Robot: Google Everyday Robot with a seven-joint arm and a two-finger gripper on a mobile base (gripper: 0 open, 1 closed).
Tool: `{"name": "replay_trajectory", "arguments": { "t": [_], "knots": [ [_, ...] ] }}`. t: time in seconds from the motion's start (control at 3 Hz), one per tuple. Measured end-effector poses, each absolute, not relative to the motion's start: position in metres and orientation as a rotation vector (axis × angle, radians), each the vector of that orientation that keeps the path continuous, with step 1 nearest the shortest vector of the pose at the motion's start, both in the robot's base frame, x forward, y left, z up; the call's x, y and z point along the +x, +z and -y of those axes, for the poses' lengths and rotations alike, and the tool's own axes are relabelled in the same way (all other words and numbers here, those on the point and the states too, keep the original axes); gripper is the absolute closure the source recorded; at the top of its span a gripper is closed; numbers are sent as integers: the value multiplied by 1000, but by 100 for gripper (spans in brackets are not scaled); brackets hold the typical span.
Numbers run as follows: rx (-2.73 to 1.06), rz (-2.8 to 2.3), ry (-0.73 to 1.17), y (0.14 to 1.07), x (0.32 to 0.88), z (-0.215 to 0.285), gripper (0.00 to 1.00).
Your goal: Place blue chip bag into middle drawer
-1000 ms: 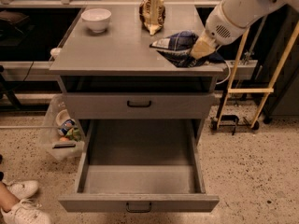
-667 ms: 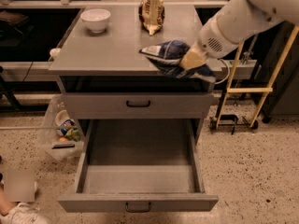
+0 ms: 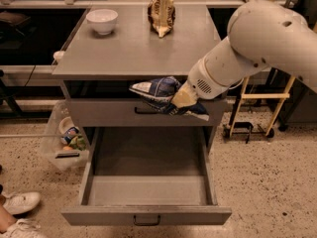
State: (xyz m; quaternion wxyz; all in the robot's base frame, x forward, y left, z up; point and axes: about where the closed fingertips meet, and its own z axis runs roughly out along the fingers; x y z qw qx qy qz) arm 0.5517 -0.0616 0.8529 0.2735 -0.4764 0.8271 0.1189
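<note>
My gripper point(image 3: 182, 99) is shut on the blue chip bag point(image 3: 161, 91), a dark-blue crinkly bag with white patches. I hold it in the air in front of the cabinet's upper drawer front point(image 3: 99, 114), off the front edge of the top, above the open middle drawer point(image 3: 147, 191). That drawer is pulled far out, with a flat grey floor and a dark bar handle on its front. The white arm reaches in from the upper right.
A white bowl point(image 3: 102, 20) and a brown-and-tan upright bag point(image 3: 161, 14) stand at the back of the cabinet top point(image 3: 124, 51). A clear bin with items point(image 3: 64, 142) sits on the floor at left. White shoes point(image 3: 17, 209) are at bottom left. A wooden frame point(image 3: 257, 108) stands at right.
The gripper has lifted the blue chip bag off the cabinet top's right side and carried it forward and down past the front edge. The view has not moved.
</note>
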Motion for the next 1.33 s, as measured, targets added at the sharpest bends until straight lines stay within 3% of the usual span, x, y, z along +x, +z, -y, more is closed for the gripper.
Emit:
{"name": "replay_trajectory", "arguments": {
  "t": [0.67, 1.0, 1.33],
  "knots": [
    [-1287, -2244, 326, 822, 541, 44, 100],
    [-1335, -2280, 377, 742, 494, -1, 100],
    [-1335, -2280, 376, 742, 494, -1, 100]
  ]
}}
